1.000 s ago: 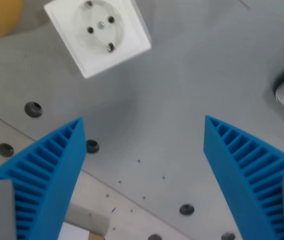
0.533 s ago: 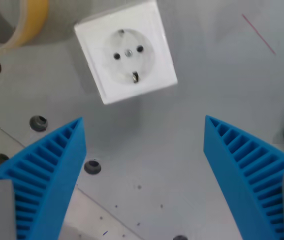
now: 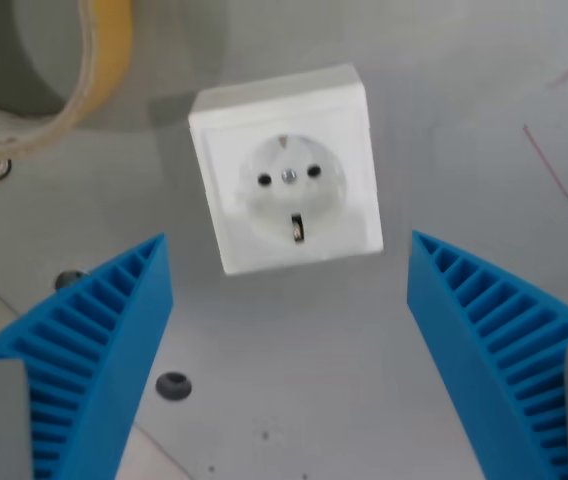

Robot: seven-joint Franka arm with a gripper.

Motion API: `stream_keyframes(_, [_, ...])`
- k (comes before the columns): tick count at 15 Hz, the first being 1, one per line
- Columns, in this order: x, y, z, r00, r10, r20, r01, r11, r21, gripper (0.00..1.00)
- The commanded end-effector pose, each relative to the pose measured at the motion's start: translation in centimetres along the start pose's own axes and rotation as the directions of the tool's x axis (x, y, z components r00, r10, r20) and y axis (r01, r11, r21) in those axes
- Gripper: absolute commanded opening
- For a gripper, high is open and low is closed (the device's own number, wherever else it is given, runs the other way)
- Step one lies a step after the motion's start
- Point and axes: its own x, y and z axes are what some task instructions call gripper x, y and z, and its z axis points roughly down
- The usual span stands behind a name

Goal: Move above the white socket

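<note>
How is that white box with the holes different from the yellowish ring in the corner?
The white socket is a square block, all in view; the tape roll is a hollow ring, cut off by the wrist view's left and top edges. The socket is plain white, the roll yellowish. The socket lies near the middle, the roll top left. Both rest on the grey table.

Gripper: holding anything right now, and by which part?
Nothing held. The gripper is open, its blue fingers spread apart with only bare table between them; the white socket lies beyond the fingertips, untouched.

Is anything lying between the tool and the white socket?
No. In the wrist view, only bare grey table separates the open tool from the white socket.
</note>
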Motion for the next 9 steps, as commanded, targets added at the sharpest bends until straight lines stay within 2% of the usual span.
stream_keyframes(1, [1.18, 0.43, 0.47, 0.989, -0.145, -0.013, 0.145, 0.989, 0.009, 1.00])
stream_keyframes(9, [2.10, 0.35, 1.18, 0.992, -0.122, -0.012, 0.122, 0.993, 0.004, 1.00])
